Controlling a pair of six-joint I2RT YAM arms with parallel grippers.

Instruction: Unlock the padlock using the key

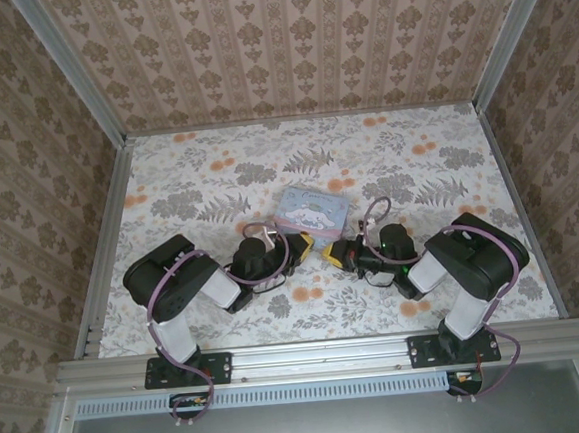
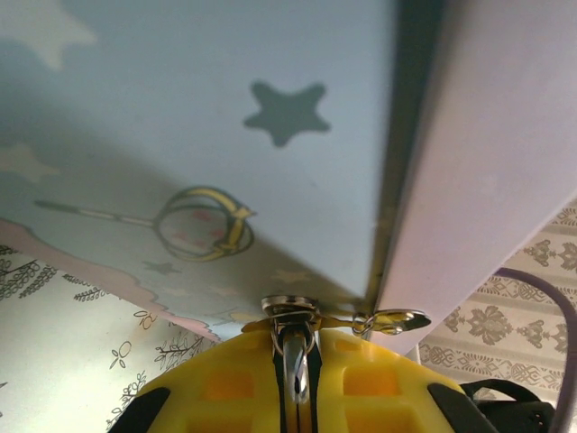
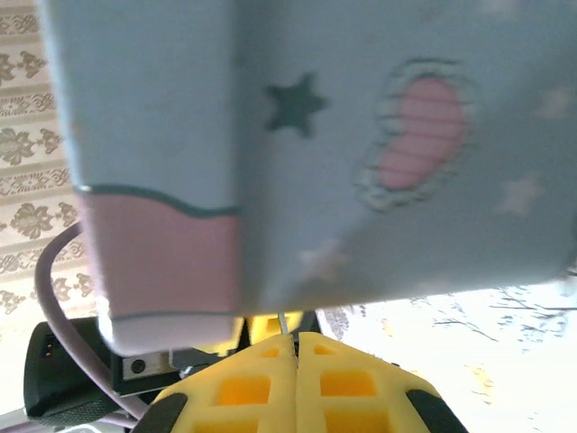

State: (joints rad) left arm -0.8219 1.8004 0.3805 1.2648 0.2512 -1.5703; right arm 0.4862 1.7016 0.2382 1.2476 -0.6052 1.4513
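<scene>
The key (image 2: 298,368) is a shiny metal piece with a wire ring through it, pinched between the yellow fingers of my left gripper (image 2: 297,336), which is shut on it. A round metal part (image 2: 289,307) sits just past the fingertips against the pale blue tin (image 2: 225,135). A second small key (image 2: 403,318) hangs from the ring to the right. The padlock's body is hidden behind the fingertips and the tin's edge. My right gripper (image 3: 295,338) is shut, with a thin metal sliver (image 3: 283,323) rising at its tips. Both grippers (image 1: 302,248) (image 1: 335,254) meet tip to tip at the tin's near edge.
The cartoon-printed tin (image 1: 314,211) lies mid-table on the floral cloth (image 1: 207,183), directly beyond both grippers. Patterned walls (image 1: 285,36) close in the back and sides. A metal rail (image 1: 320,354) runs along the near edge by the arm bases.
</scene>
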